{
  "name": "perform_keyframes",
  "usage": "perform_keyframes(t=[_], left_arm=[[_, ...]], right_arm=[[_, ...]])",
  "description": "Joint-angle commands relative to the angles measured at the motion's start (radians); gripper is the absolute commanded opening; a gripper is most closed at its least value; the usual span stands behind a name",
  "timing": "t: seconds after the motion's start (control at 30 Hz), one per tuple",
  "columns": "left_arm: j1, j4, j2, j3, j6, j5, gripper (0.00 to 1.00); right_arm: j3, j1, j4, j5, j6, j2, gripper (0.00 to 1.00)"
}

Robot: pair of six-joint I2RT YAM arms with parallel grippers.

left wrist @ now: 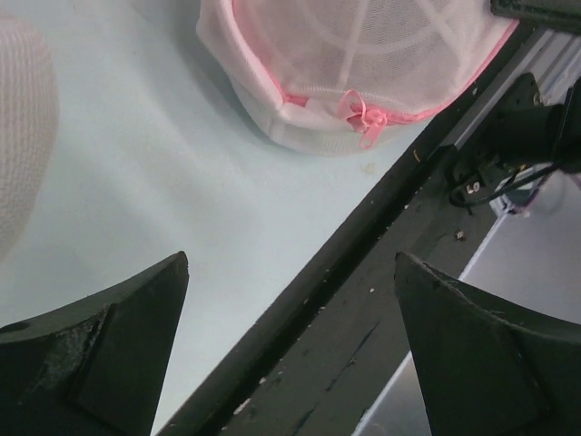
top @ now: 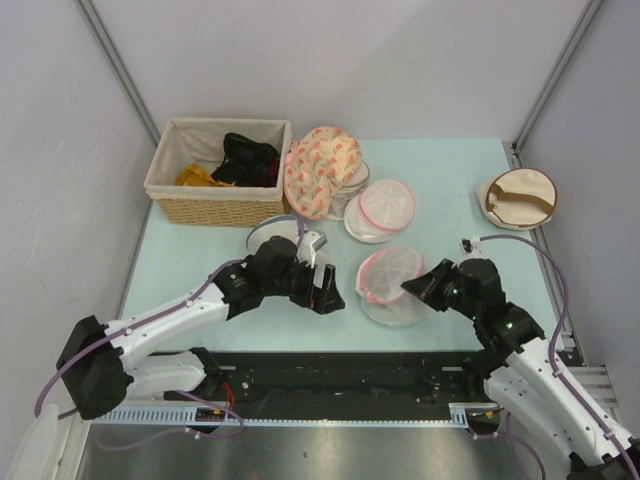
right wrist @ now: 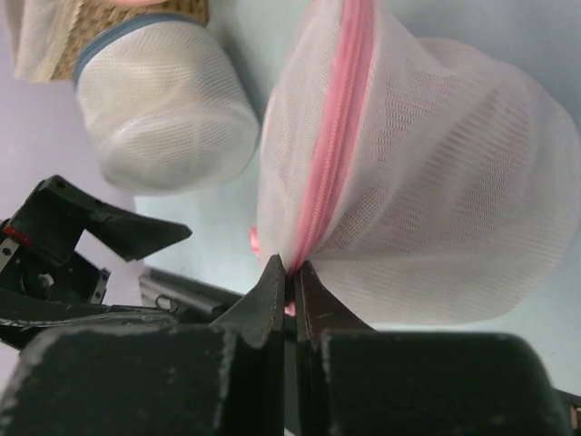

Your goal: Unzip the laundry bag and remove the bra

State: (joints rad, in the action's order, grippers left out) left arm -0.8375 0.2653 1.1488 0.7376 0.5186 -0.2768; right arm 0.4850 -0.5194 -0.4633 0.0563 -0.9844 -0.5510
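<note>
**Right gripper pinches zipper band, left gripper wide open**

Laundry bag (top: 392, 277) sits front-centre on the table (top: 175, 250), between the two arms. Right gripper (right wrist: 292, 271) is clamped tight on the bag's pink zipper band (right wrist: 331, 154) at its near edge. Left gripper (left wrist: 290, 268) is spread wide, holding nothing, just left of the bag and not touching it. Zipper pull (left wrist: 368, 120) faces the left gripper. Contents unreadable through the mesh. White mesh cylinder (right wrist: 168, 118) lies nearby.

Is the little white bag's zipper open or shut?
Shut: the pink zipper on the laundry bag runs as one closed band, no gap showing; the right gripper pinches that band.
</note>
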Motion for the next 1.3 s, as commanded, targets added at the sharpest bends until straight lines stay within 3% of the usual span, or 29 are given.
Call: perform_keyframes(t=[0.0, 0.1, 0.17, 0.2, 0.3, 0.47, 0.67, 0.9, 1.27], left_arm=[[-0.032, -0.033, -0.147, 0.014, -0.265, 0.073, 1.0], [-0.083, -0.177, -0.31, -0.101, -0.417, 0.152, 1.0], [-0.129, -0.351, -0.392, -0.222, -0.514, 0.177, 0.99], [-0.141, -0.392, -0.464, -0.259, -0.626, 0.163, 0.99], [-0.187, -0.486, -0.521, -0.343, -0.782, 0.116, 1.0], [-0.26, -0.454, -0.413, -0.291, -0.877, 0.12, 1.0], [-0.377, -0.531, -0.21, -0.282, -0.97, 0.159, 0.98], [-0.394, -0.692, -0.153, -0.296, -0.936, 0.195, 0.94], [-0.396, -0.768, -0.021, -0.265, -0.959, 0.2, 0.84]], right_arm=[[0.127, 0.11, -0.001, 0.391, 0.195, -0.042, 0.0], [0.205, 0.191, -0.029, 0.606, 0.259, -0.122, 0.0], [0.233, 0.223, -0.021, 0.661, 0.289, -0.151, 0.0], [0.239, 0.231, -0.017, 0.697, 0.296, -0.162, 0.0], [0.244, 0.249, 0.018, 0.77, 0.29, -0.19, 0.0], [0.244, 0.265, 0.058, 0.823, 0.277, -0.211, 0.0], [0.244, 0.275, 0.074, 0.852, 0.267, -0.214, 0.0], [0.244, 0.282, 0.063, 0.866, 0.259, -0.196, 0.0], [0.244, 0.286, 0.103, 0.901, 0.227, -0.198, 0.0]])
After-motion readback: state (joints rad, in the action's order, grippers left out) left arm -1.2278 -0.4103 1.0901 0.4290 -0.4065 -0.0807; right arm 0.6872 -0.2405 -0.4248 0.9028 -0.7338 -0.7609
